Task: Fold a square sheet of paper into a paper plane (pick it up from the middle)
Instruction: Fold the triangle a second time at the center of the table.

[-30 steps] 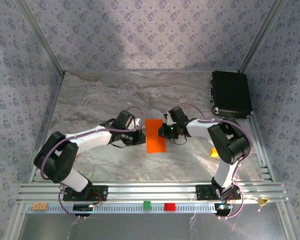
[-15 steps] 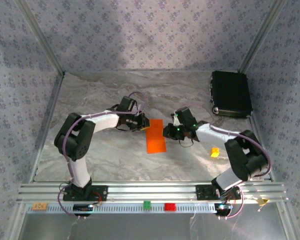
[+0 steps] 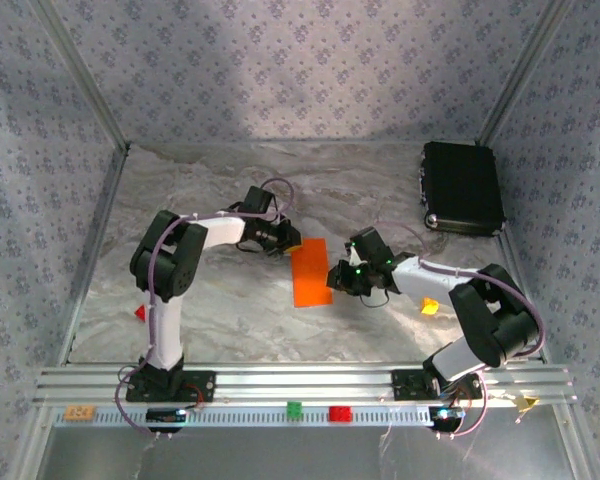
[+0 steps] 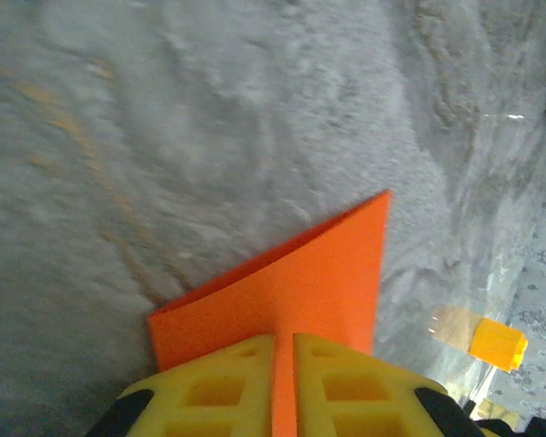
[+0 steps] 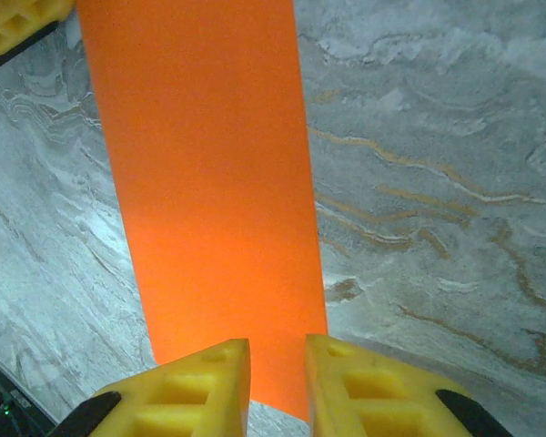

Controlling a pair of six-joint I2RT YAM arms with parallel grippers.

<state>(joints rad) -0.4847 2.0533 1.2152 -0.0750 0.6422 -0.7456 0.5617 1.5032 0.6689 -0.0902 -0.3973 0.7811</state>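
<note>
On the table [image 3: 230, 300], one orange sheet [image 3: 311, 272]

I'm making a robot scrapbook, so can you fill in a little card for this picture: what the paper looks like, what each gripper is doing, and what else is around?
Paper: orange sheet, a long rectangle, not yet a plane
Left gripper: shut on the far end of the sheet
Right gripper: a little open, over the sheet's edge
Other things: black box, yellow block, small red block
</note>
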